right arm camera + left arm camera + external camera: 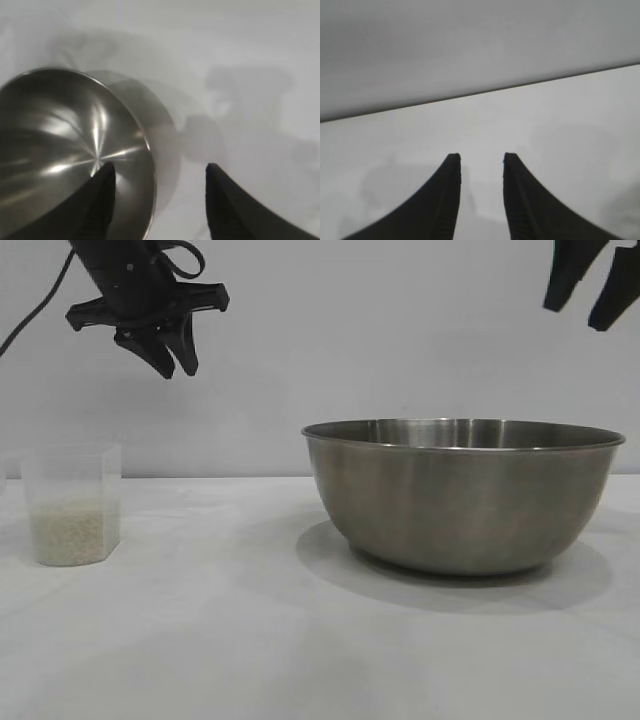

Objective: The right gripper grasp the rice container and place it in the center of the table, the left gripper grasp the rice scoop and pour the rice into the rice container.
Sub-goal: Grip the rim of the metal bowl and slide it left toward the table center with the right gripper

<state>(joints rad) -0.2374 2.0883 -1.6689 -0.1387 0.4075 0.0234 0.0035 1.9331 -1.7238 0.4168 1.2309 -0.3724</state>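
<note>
You are seeing the bowl [462, 498] standing empty on the table [220, 640], right of the middle. The right gripper [592, 295] is hanging above its right rim, spread, holding nothing. The left gripper [172, 358] is hovering, slightly parted, above the scoop [72, 504] with rice [72, 532] at the left.
</note>
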